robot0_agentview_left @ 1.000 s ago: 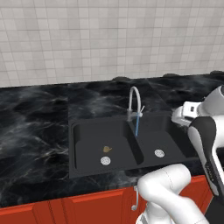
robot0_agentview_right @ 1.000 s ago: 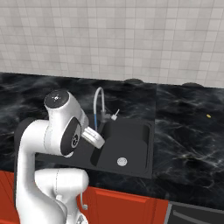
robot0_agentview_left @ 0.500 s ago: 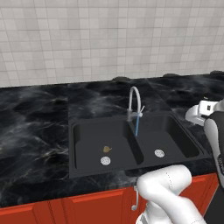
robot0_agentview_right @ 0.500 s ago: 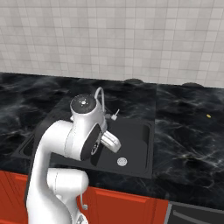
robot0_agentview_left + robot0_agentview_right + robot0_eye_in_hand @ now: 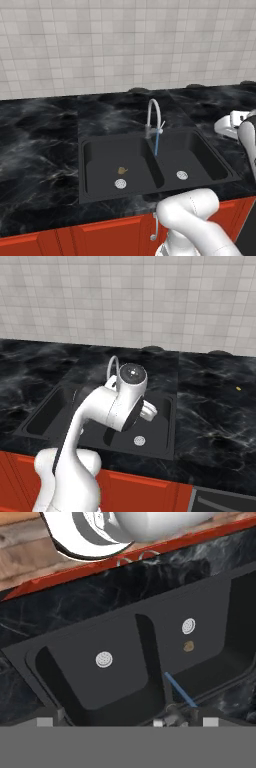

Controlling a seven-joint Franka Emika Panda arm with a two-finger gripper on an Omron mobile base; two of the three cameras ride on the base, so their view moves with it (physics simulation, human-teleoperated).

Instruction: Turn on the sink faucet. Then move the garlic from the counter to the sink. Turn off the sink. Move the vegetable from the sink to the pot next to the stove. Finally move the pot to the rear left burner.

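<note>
Water runs in a thin blue stream (image 5: 156, 143) from the sink faucet (image 5: 154, 116) into the dark double sink (image 5: 100, 146). The tan garlic (image 5: 121, 170) lies on the left bowl's floor beside its silver drain (image 5: 120, 183). In the hand view the garlic (image 5: 189, 646) rests beside a drain (image 5: 188, 626), and the faucet (image 5: 175, 714) shows low in that view. My gripper (image 5: 223, 129) hovers over the sink's right bowl, apart from the faucet. Its fingertips (image 5: 46, 722) stand wide apart, open, with nothing held. The pot and stove are out of view.
A second drain (image 5: 182, 175) marks the right bowl. My white arm (image 5: 115, 406) stands in front of the sink in the right base view. A small yellow speck (image 5: 238, 389) lies on the counter to the right. Red cabinet fronts (image 5: 100, 237) run below.
My arm has swung to the right, carrying the hand over the sink's right bowl. The water still runs and the garlic has not moved.
</note>
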